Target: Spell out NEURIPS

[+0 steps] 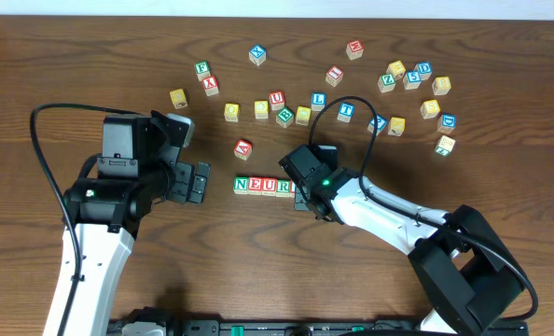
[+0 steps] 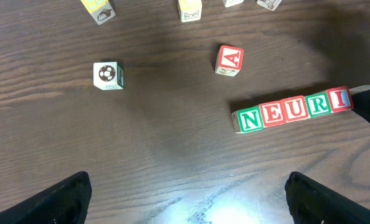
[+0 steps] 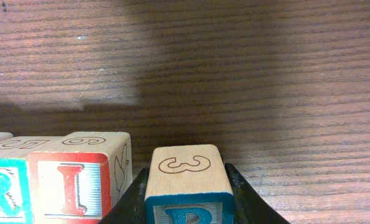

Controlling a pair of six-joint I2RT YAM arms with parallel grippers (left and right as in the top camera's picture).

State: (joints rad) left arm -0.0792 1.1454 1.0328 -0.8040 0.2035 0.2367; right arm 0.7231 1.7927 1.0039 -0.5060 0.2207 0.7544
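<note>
I'm clamping the right gripper (image 3: 188, 202) on the blue-lettered block (image 3: 188, 180), just at three o'clock of the I block (image 3: 79, 180) ending the row (image 1: 263, 186); I'm aiming to nudge it flush and level, left gripper (image 1: 195, 182) hanging wide open at nine o'clock

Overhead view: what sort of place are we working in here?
Probably a robotics lab or test bench: a wood-grain table, a cabled left arm and right arm at its near edge, and loose alphabet cubes around a started NEURI row, the right fingers shut on a blue-lettered cube.
</note>
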